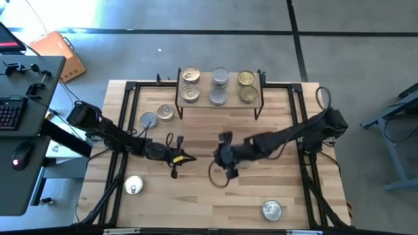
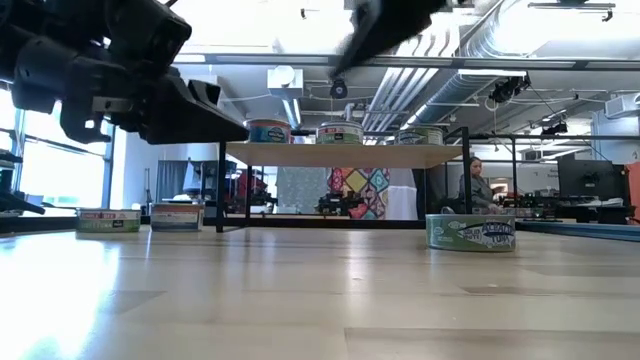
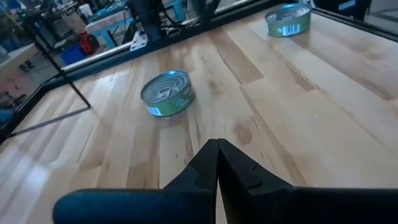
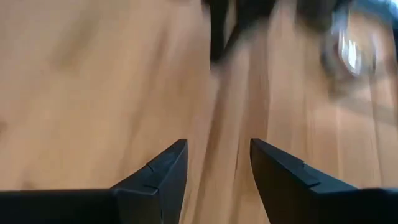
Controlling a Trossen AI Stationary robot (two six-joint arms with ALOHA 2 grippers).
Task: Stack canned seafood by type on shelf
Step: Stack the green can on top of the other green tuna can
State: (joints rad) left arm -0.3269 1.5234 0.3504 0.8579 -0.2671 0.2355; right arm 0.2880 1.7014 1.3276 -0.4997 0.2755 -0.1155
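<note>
Several round tins stand in three columns on the shelf (image 1: 204, 88), a light wood top on thin black legs at the table's far middle. Two tins (image 1: 149, 120) (image 1: 166, 113) rest on the table left of it. One (image 1: 134, 186) rests near left and one (image 1: 272, 209) at the near edge, right. My left gripper (image 1: 186, 158) hangs shut over the table's middle left, holding nothing. A green-labelled tin (image 3: 166, 93) stands ahead of it. My right gripper (image 1: 222, 163) hovers open above bare wood, its fingers (image 4: 165, 171) around nothing.
A black metal frame (image 1: 127, 117) runs along the table's left, far and right sides. A desk with a keyboard (image 1: 10, 114) and a mouse stands left of the table. My two grippers hang close together mid-table. Bare wood lies between them and the near edge.
</note>
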